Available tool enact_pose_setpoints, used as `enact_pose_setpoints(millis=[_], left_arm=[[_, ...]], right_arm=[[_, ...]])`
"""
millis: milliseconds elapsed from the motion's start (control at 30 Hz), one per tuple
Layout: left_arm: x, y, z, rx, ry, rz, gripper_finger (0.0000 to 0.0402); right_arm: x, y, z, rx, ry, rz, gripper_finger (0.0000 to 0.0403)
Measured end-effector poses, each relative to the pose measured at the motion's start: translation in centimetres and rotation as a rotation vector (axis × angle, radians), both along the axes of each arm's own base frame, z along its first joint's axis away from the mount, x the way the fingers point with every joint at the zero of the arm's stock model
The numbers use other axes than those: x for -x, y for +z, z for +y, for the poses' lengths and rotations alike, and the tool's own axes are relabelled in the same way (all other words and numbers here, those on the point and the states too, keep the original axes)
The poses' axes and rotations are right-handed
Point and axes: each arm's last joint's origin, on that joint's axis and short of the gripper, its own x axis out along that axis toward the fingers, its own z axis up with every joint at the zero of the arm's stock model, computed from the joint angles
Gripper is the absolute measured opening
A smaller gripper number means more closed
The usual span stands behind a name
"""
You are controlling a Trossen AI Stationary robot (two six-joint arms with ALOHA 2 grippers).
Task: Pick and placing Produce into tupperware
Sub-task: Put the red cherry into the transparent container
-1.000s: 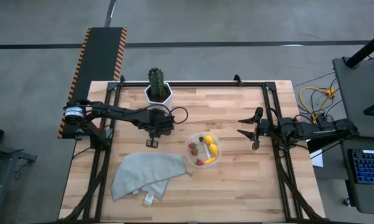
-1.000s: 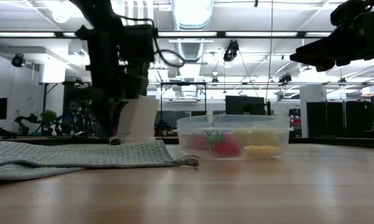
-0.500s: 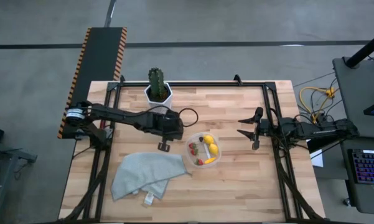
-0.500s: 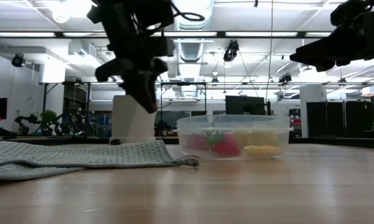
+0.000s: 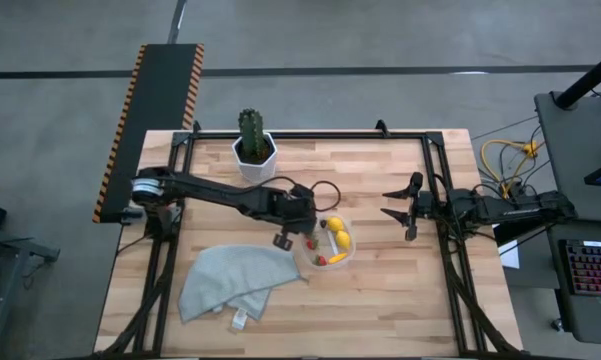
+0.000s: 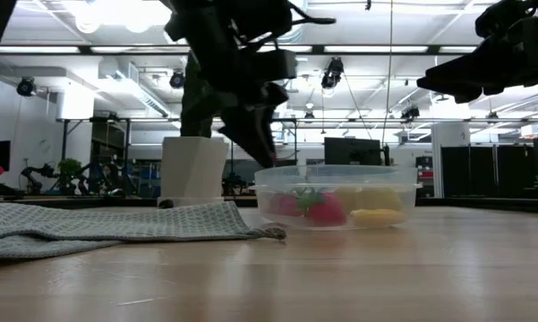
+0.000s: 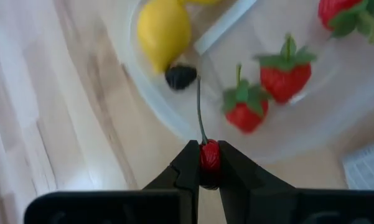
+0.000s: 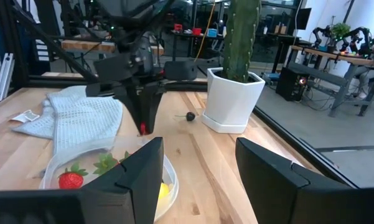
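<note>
The clear tub (image 5: 348, 256) sits mid-table and holds two yellow lemons (image 5: 337, 232), strawberries (image 7: 285, 65) and a dark berry (image 7: 180, 76). My left gripper (image 5: 284, 240) hangs just left of the tub's rim, shut on a small red cherry (image 7: 209, 157). In the low view it (image 6: 261, 150) stands above the rim height of the tub (image 6: 336, 197). Another dark berry (image 8: 190, 116) lies on the table beside the white pot. My right gripper (image 5: 405, 212) waits open at the table's right side. My left gripper pinches the red cherry's body (image 7: 209, 163) between its two fingertips (image 7: 188, 163), coming from above and pointing down. The cherry is lifted clear of the table. Its thin stem (image 7: 200, 112) sticks out beyond the fingertips toward the tub.
A grey towel (image 5: 235, 282) lies crumpled on the near-left part of the table. The cactus in a white hexagonal pot (image 5: 253, 140) stands at the far edge. Bare wood shows between the tub and the right arm.
My left gripper has risen from table height by the towel's far edge. It has travelled toward the table's right, up to the tub's left rim. The right arm has kept still.
</note>
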Motion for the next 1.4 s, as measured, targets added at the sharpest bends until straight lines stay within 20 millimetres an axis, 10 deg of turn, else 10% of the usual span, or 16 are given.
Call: enact_pose_setpoints(millis=[1400], left_arm=[[-4.7, -2.3, -1.7, -0.08, -0.152, 0.001, 0.0051]], right_arm=[[0.0, -0.1, 0.0, -0.01, -0.001, 0.008, 0.0194]])
